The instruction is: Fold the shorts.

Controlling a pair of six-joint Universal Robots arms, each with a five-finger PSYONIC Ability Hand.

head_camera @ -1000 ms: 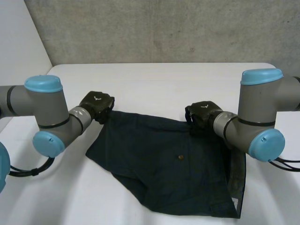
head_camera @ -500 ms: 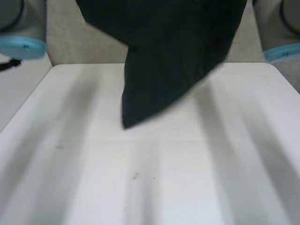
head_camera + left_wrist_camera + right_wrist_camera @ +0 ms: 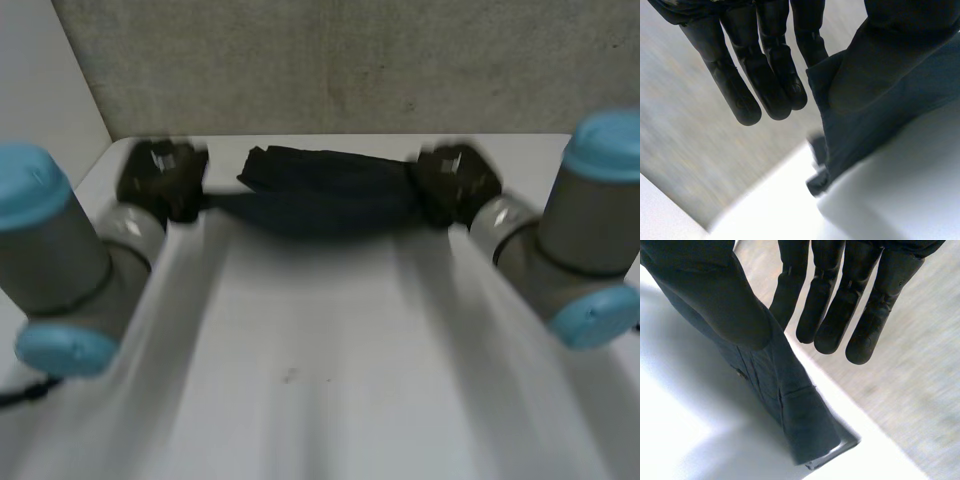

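Note:
The dark navy shorts (image 3: 320, 190) hang bunched in a band between my two hands, low over the far part of the white table (image 3: 320, 350). My left hand (image 3: 160, 180) holds one end and my right hand (image 3: 455, 185) the other. In the left wrist view the fingers (image 3: 765, 75) are straight, and the shorts (image 3: 880, 100) are pinched at the thumb side and drape down to the table. In the right wrist view the fingers (image 3: 840, 305) are likewise straight, with the shorts (image 3: 740, 340) pinched beside them and trailing onto the table.
A grey concrete wall (image 3: 350, 60) rises just behind the table's far edge. A white wall (image 3: 40, 90) borders the far left. Both arms reach forward along the table's sides, with bare white table between them.
A second ago the shorts lay spread flat near me. Both hands then lifted them high and carried them away; now they hang bunched low at the far side.

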